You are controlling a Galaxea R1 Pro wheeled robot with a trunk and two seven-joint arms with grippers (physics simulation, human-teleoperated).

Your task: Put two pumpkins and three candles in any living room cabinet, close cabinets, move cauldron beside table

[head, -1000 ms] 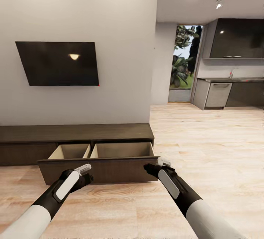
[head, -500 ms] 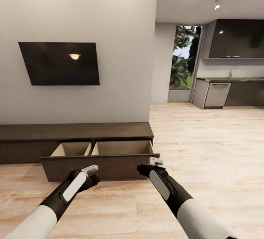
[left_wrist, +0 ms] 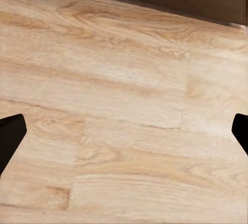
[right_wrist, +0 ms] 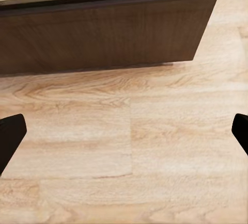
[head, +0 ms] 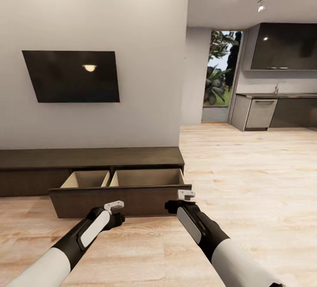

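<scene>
Dark brown cabinet (head: 92, 158) runs lengthwise along the wall with its wide drawer (head: 119, 201) pulled out just ahead of both empty, spread-fingered grippers, the right gripper (head: 181, 199) nearer its front than the left gripper (head: 115, 210).

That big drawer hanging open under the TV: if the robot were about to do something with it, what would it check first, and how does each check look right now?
1. Drawer pulled out of the cabinet: ok, both light wood compartments show.
2. Drawer holds pumpkins or candles: cannot tell; the parts of the compartments that show are bare, but the front panel hides their floors.
3. Left end effector free: ok, fingers apart over bare floor, nothing between them.
4. Right end effector free: ok, fingers apart, nothing held.
5. Both end effectors near the drawer front: ok, right one by its right end, left one nearer the middle.
6. Cabinet closed: not ok.
</scene>
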